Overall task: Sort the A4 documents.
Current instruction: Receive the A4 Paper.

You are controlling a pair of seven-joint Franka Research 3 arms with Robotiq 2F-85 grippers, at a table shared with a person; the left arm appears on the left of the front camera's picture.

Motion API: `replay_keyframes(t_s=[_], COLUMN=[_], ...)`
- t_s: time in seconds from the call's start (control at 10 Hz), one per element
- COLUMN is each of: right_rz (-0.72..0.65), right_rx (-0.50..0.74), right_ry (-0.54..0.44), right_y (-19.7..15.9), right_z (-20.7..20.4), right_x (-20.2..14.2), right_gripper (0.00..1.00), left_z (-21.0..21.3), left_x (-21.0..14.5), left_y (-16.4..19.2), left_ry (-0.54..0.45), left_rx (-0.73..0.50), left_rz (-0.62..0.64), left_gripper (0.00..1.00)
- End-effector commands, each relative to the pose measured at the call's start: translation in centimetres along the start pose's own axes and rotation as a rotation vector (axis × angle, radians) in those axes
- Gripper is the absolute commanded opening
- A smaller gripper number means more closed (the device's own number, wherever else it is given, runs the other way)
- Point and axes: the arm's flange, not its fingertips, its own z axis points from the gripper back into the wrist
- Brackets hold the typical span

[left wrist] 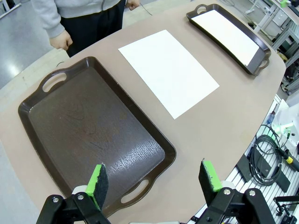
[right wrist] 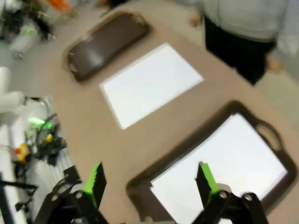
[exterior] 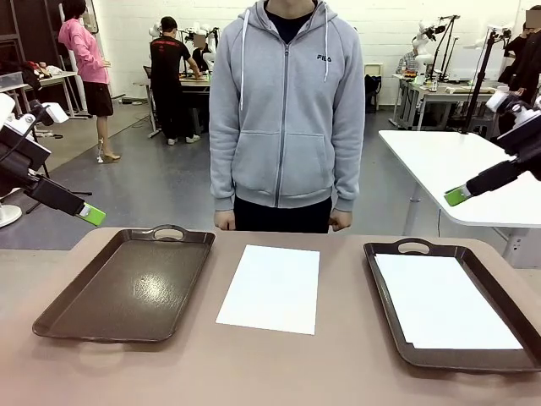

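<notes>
One white A4 document [exterior: 272, 288] [left wrist: 169, 70] [right wrist: 150, 82] lies flat on the tan table between two dark brown trays. Another white sheet [exterior: 441, 301] [left wrist: 226, 35] [right wrist: 224, 168] lies inside the right tray [exterior: 387, 292] [right wrist: 140, 186]. The left tray [exterior: 127, 286] [left wrist: 88, 135] [right wrist: 105, 42] holds nothing. My left gripper [exterior: 91, 214] [left wrist: 156, 179] hangs open above the left tray's near end. My right gripper [exterior: 457, 195] [right wrist: 149, 182] hovers open above the right tray, nothing between its fingers.
A person in a grey hoodie [exterior: 283, 110] stands at the far edge of the table, hands down near the edge. A white table [exterior: 456, 169] stands behind on the right. Cables [left wrist: 268, 156] lie below the table's edge.
</notes>
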Motion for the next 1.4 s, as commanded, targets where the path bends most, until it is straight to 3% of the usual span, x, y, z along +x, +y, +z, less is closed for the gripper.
replay_keyframes(t_s=[0.0,0.4,1.3], right_rz=[0.076,0.086,0.071], right_rx=[0.123,0.158,0.209], right_ry=[-0.004,0.048,0.018], right_y=[-0.7,-1.0,-0.7], right_z=[0.8,-1.0,-0.7], right_x=[0.0,0.1,0.0], right_gripper=[1.00,1.00,1.00], left_z=[0.0,0.0,0.0], left_x=[0.0,0.0,0.0], left_y=[0.0,0.0,0.0], left_ry=[-0.004,-0.004,-0.004], left_rx=[-0.007,-0.007,-0.007], left_rz=[0.001,0.001,0.001], left_gripper=[1.00,1.00,1.00])
